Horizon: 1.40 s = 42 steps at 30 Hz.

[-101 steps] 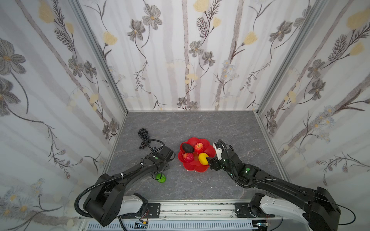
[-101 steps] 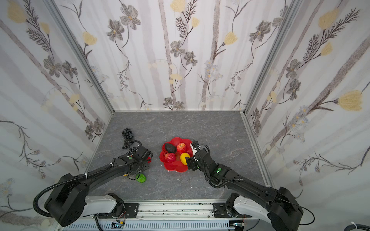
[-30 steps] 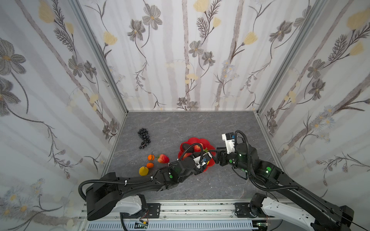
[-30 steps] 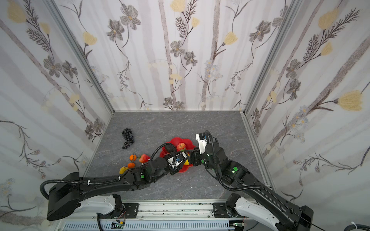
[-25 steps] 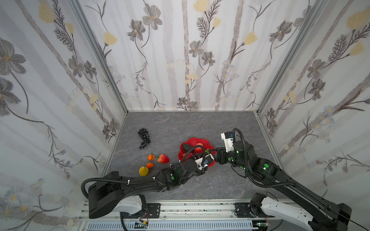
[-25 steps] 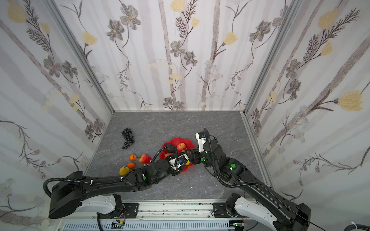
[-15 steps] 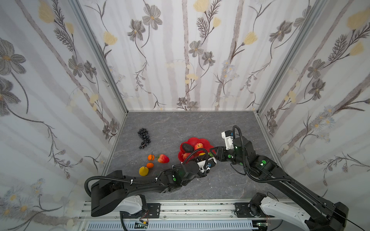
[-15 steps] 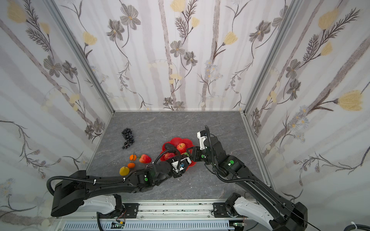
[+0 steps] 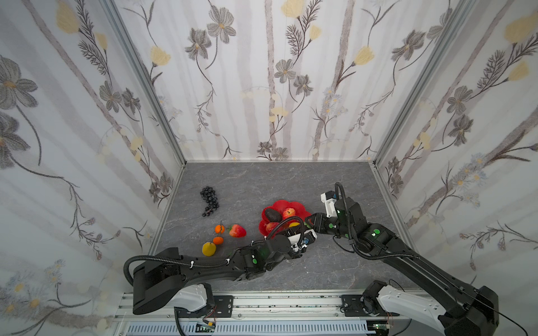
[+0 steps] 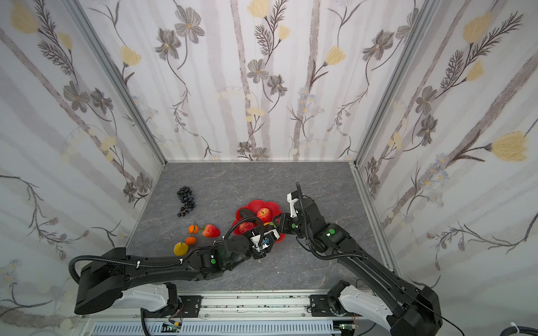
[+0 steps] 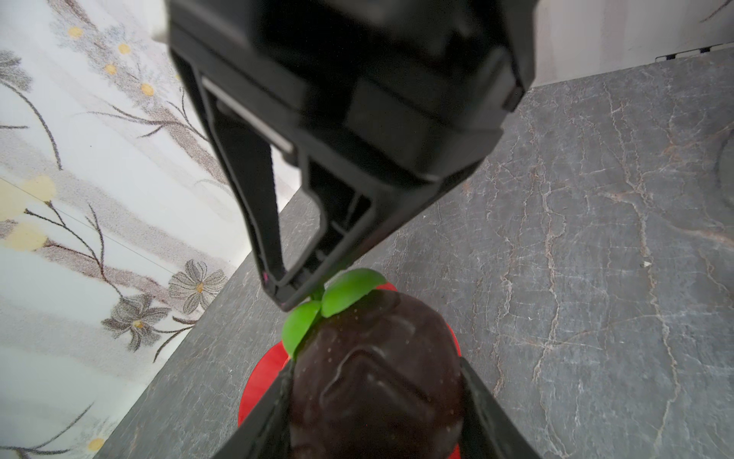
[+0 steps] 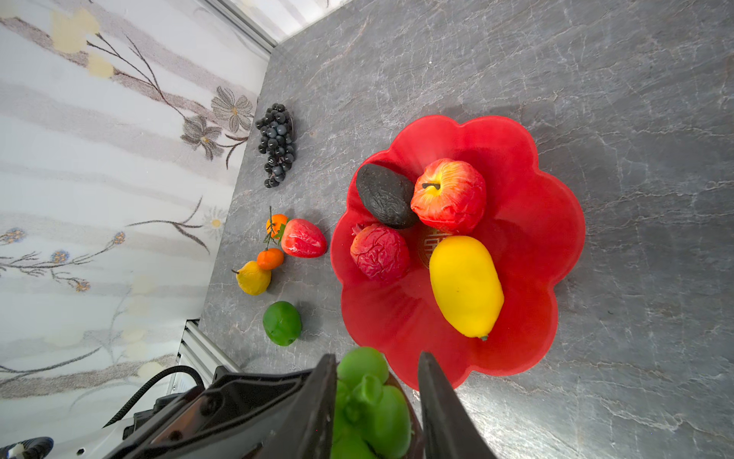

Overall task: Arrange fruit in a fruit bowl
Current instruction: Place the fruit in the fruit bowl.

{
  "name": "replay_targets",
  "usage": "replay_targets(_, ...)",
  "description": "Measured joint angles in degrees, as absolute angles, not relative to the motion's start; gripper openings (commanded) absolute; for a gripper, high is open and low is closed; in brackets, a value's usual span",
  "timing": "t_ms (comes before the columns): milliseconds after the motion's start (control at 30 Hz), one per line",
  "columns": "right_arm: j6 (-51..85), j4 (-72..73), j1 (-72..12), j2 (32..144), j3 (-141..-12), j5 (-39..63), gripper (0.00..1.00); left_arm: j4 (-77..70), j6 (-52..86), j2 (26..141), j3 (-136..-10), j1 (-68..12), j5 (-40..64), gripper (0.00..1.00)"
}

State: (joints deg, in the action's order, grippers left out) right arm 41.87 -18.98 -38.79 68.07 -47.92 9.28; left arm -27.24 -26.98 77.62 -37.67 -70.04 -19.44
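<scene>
Scanning both top views: fruit bowl [image 9: 301,209] on grey table [image 9: 262,180]; grape bunch [image 9: 209,200], strawberry [image 9: 237,230], oranges [image 9: 219,229] lie apart from it, toward left-arm side. Grippers meet over bowl's near rim.

Left wrist: left gripper [image 11: 375,413] clamped on dark fruit [image 11: 377,381]; right gripper [image 11: 294,296] tip touches its green leaves [image 11: 345,290].

Right wrist: gold emblem [image 12: 427,242] in bowl, character half hidden, unreadable. Inside: lemon [image 12: 464,286], apple [image 12: 449,194], avocado [image 12: 385,194], bumpy red fruit [image 12: 379,250]; outside: lime [image 12: 282,322]. Right jaws narrow, flanking leaves; gripping or not, cannot tell.
</scene>
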Motion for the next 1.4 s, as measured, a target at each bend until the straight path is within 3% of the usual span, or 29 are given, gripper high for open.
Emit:
replay_targets(567, 42.61, -17.45, -38.5, 69.3, -47.77, 11.25, 0.13, -27.75, -26.98, 78.46, -37.71, -70.43, -20.14, 0.52)
replay_targets(833, 43.05, -16.97, -38.5, 69.3, -47.77, 11.64, 0.04, -27.99, -26.98, 78.98, -37.71, -70.52, -20.53, 0.57)
replay_targets(1033, 42.87, -16.47, -38.61, 69.3, -47.77, 12.01, 0.0, -27.99, -26.98, 79.13, -37.69, -70.57, -21.17, 0.7)
replay_targets(1200, 41.87, -16.45, -39.11, 69.47, -47.88, 11.6, 0.0, -28.12, -26.39, 78.7, -37.1, -70.57, -22.52, 0.88)
replay_targets(1400, 39.24, -16.6, -41.63, 70.98, -50.04, 6.94, 0.0, -25.39, -20.97, 70.91, -34.83, -70.48, -22.31, 0.98)
